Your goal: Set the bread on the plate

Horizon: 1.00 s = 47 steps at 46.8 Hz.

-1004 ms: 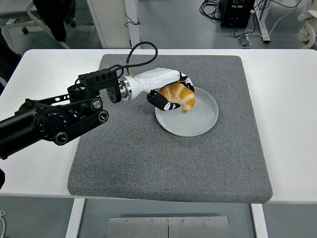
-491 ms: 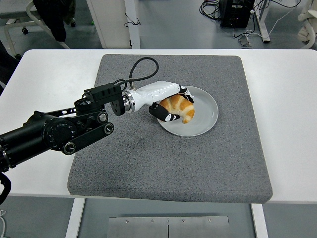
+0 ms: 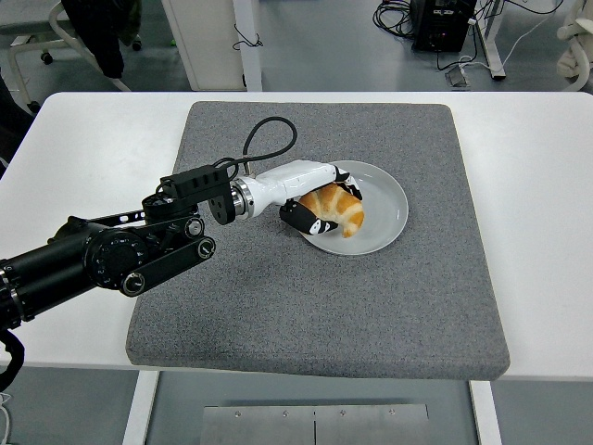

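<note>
A golden croissant (image 3: 335, 208) lies on the left part of the pale round plate (image 3: 384, 209), which sits on the grey mat. My left hand (image 3: 320, 199), white with black fingers, is curled around the croissant from the left, with fingers above and below it. The bread appears to rest on the plate's surface while still held. The left arm (image 3: 111, 255) stretches in from the left edge over the mat. No right arm shows.
The grey mat (image 3: 315, 297) covers the middle of the white table (image 3: 537, 185). A black cable (image 3: 264, 139) loops up from the wrist. Chair legs, table legs and cables stand on the floor beyond the far edge.
The left hand has sunk lower with the croissant, bringing it down onto the plate's left part. The arm has come down with it, hardly moving sideways.
</note>
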Available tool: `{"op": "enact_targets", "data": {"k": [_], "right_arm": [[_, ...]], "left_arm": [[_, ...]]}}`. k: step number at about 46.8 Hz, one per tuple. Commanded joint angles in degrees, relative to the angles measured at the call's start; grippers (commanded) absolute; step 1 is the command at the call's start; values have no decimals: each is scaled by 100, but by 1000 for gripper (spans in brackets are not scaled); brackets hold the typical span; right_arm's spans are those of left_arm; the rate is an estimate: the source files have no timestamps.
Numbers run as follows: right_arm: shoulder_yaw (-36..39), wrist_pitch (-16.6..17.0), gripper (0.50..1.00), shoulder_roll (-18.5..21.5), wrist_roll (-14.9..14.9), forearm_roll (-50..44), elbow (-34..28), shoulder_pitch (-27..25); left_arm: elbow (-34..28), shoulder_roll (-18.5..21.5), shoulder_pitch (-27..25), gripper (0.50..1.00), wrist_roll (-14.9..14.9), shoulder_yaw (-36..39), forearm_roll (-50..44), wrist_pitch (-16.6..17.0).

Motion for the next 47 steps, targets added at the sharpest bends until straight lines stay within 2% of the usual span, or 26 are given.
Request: {"op": "enact_targets", "data": {"k": [1, 29, 47], "right_arm": [[0, 1, 1000, 0, 0, 0, 0, 7], [0, 1, 1000, 0, 0, 0, 0, 7], [0, 1, 1000, 0, 0, 0, 0, 7]], "left_arm": [[9, -19, 23, 622, 1, 6, 0, 4], [123, -107, 93, 652, 1, 6, -26, 22], [123, -98, 84, 864, 27, -3, -281, 13]]}}
